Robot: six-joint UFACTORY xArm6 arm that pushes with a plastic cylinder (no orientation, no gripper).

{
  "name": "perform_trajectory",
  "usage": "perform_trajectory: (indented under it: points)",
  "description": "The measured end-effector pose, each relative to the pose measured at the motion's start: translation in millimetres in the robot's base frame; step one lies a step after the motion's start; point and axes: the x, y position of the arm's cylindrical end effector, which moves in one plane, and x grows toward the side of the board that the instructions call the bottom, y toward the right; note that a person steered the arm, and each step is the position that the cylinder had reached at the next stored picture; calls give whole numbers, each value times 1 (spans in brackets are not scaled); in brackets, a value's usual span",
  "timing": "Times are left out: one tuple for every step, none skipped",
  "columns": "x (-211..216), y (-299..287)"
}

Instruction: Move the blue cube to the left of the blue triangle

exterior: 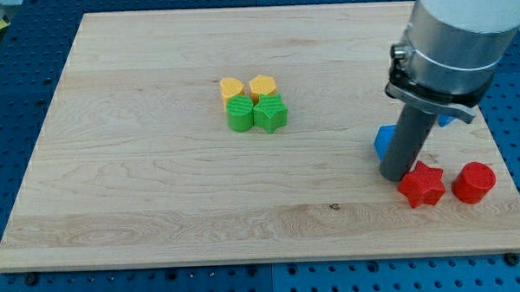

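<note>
Camera view: my tip [394, 178] sits at right of frame, lower middle, end of a dark smooth rod under a grey metal collar. No gripper on this rig, so nothing is clasped or let go; the rod only pushes. Tip is touching or just beside a blue block [383, 142], whose visible face pokes out on the rod's left side. A second bit of blue [447, 119] shows behind the collar on the rod's right, mostly hidden. Can't tell which one is the cube and which the triangle, rod covers too much.

Step, by my read: mid-push or lining up on the blues, w/ the cube not yet clearly placed left of the triangle. Next move needs the tip behind the cube on its right side, then a steady shove leftward w/o nudging the triangle or the reds.

Red star [421, 185] is just right of tip, nearly touching; red cylinder [474, 183] beside it. Mid-frame cluster, packed tight: two yellow blocks [247, 87] above, green cylinder [239, 114] and green star [271, 113] below. Blocks look ribbed, matte plastic. Board [157, 184] is pale wood, visible grain, on a blue perforated base.
</note>
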Motion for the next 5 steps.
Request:
perform_trajectory:
  points:
    - [-23, 5]
    - [-42, 1]
    - [-58, 1]
    - [-58, 1]
    - [-59, 1]
